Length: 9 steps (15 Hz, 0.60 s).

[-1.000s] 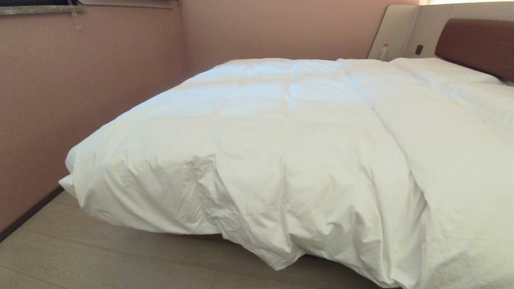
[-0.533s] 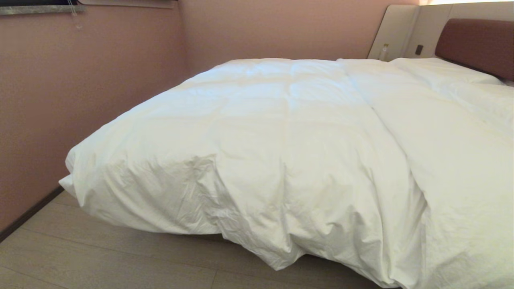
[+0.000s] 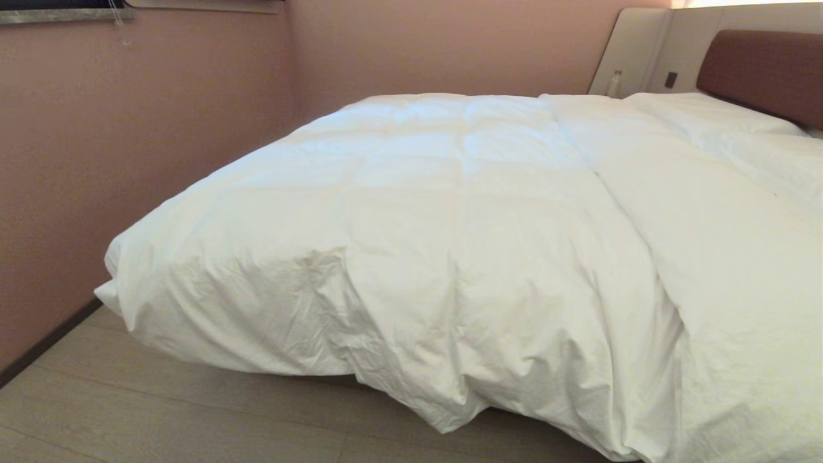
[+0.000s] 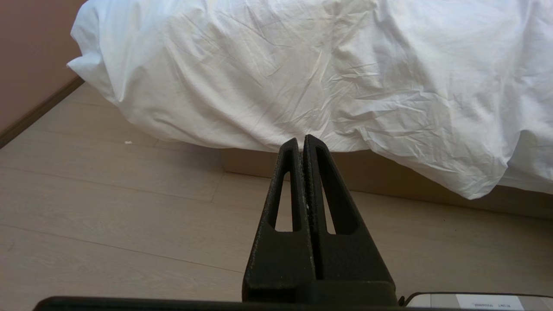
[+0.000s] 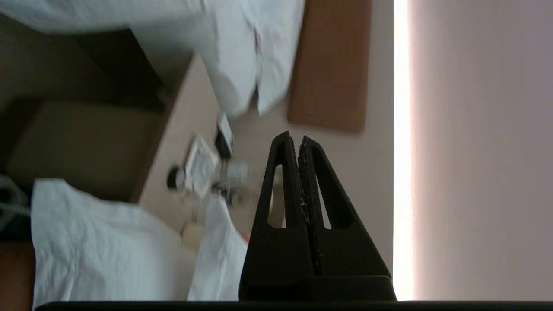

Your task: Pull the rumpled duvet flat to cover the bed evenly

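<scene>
Left gripper (image 4: 302, 140): two matte black fingers (image 4: 287, 181), rough-grained, each a tall wedge tapering to a narrow tip, with a long triangular slot cut through. Broad black block at the base; beside it a pale plate with small dark print, perhaps a label. Right gripper (image 5: 293, 141): same black slotted wedges, whitish flecks along the inner seam. Dark bar below both.

my head looks down across the duvet (image 3: 450, 244); my left wrist, low over the floor (image 4: 108, 207), shares its hanging edge; my right wrist view is rolled sideways toward the headboard (image 5: 330, 65).
</scene>
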Motion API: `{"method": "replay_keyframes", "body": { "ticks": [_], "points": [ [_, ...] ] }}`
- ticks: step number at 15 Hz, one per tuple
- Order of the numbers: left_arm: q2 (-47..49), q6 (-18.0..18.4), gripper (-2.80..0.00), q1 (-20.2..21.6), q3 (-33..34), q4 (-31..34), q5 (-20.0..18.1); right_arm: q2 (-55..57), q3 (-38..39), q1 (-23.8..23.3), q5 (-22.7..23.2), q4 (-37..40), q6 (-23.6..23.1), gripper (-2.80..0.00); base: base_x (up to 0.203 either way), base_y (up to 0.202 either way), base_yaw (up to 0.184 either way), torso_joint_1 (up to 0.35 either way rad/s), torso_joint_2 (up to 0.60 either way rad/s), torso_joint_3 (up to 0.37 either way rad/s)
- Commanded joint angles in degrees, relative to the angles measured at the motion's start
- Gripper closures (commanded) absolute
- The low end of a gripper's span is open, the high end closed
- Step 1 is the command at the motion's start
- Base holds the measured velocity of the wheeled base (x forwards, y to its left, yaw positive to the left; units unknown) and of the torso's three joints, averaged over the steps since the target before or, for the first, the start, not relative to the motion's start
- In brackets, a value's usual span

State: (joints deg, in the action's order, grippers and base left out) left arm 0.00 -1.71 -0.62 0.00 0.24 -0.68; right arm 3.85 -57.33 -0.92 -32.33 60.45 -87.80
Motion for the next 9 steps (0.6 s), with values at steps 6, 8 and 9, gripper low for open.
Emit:
{"method": "replay_keyframes", "body": {
  "ticks": [6,8,9],
  "points": [
    [0.0,-0.05,0.0,0.01,0.0,0.02,-0.02,-0.1,1.51,0.02,26.46,-7.84,-2.56,0.0,0.0,0.0,0.0,0.0,0.0,0.0],
    [0.0,-0.05,0.0,0.01,0.0,0.02,-0.02,-0.73,4.89,-0.03,25.64,-18.66,-2.77,0.0,0.0,0.0,0.0,0.0,0.0,0.0],
    [0.0,-0.05,0.0,0.01,0.0,0.02,-0.02,-0.95,5.48,-0.05,25.3,-19.85,-2.81,0.0,0.0,0.0,0.0,0.0,0.0,0.0]
  ]
}}
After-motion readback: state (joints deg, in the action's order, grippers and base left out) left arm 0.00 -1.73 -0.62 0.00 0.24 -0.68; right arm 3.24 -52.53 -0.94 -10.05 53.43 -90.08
